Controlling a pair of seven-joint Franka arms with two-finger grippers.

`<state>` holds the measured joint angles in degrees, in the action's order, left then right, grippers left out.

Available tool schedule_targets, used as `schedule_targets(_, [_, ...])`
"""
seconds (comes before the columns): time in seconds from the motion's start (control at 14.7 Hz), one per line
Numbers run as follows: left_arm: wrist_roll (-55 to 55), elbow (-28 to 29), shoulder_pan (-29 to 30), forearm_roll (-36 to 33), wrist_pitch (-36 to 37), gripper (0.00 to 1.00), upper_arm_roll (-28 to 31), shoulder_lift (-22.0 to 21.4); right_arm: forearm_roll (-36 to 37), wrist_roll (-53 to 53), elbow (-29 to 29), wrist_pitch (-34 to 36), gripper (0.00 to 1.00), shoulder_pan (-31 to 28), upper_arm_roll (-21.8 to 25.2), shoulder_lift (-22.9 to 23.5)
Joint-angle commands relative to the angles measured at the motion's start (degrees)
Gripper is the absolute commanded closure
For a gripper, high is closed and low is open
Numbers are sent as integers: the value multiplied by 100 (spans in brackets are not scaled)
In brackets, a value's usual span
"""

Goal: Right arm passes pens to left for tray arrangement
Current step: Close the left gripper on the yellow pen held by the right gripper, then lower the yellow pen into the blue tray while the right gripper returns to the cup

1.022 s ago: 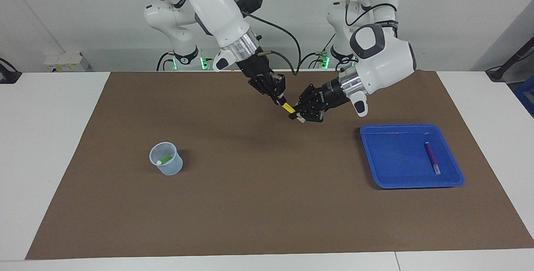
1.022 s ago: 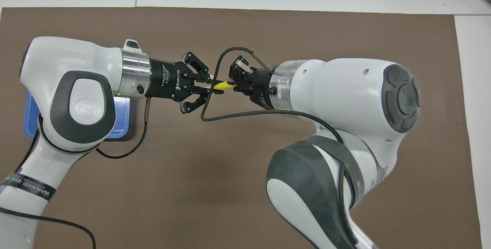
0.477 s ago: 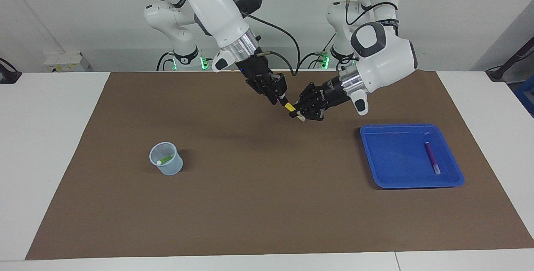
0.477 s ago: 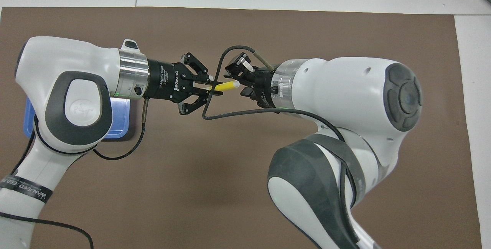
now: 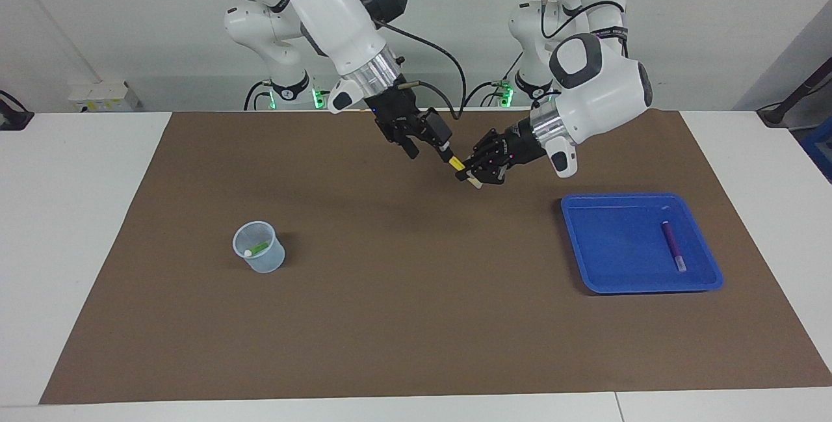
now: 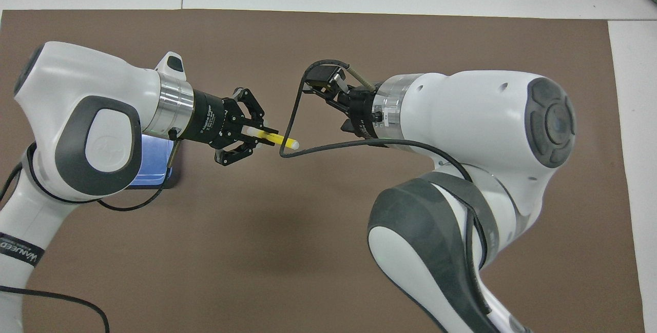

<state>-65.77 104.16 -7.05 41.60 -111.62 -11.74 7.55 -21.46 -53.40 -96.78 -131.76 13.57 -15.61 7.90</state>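
The yellow pen (image 5: 457,162) (image 6: 277,139) hangs in the air over the middle of the mat, with my left gripper (image 5: 467,173) (image 6: 258,136) shut on it. Beside the pen's free end, my right gripper (image 5: 429,147) (image 6: 336,111) stands open and a little apart from it. The blue tray (image 5: 611,246) (image 6: 154,161) lies toward the left arm's end, and the purple pen (image 5: 673,246) lies in it. The green pen (image 5: 260,248) leans inside a small translucent cup (image 5: 259,256) toward the right arm's end. In the overhead view my arms hide the cup and most of the tray.
A brown mat (image 5: 403,318) covers most of the white table (image 5: 71,227). A black cable (image 6: 287,117) loops from the right wrist close to the yellow pen's tip.
My right gripper opened, let go of the yellow pen and drew back. My left gripper, still shut on the pen, carried it a little toward the tray.
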Motion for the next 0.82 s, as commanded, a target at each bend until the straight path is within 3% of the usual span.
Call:
schedule_targets(0.0, [791,210,185,-633,289,100,5,-227,-25,925,-16,465,0,-284,-13,-43])
schedule_targets(0.27, [2924,210,448,-2215,413,100,5,-227,124,2435,-95,1055,0,-758,-13,-113])
schedule_targets(0.41, [3997,210,668,-2559,370,100,5,-218,194,3306,-113,1284,0,-1030,-4,-122])
schedule_targets(0.55, [4684,210,853,-2945,282,100,5,-218,798,4080,-113,1337,1,-1215,-13,-122])
schedule_targets(0.75, [5362,280,1125,-3175,37,100,5,-218,986,4426,-218,1399,5,-1426,-13,-157])
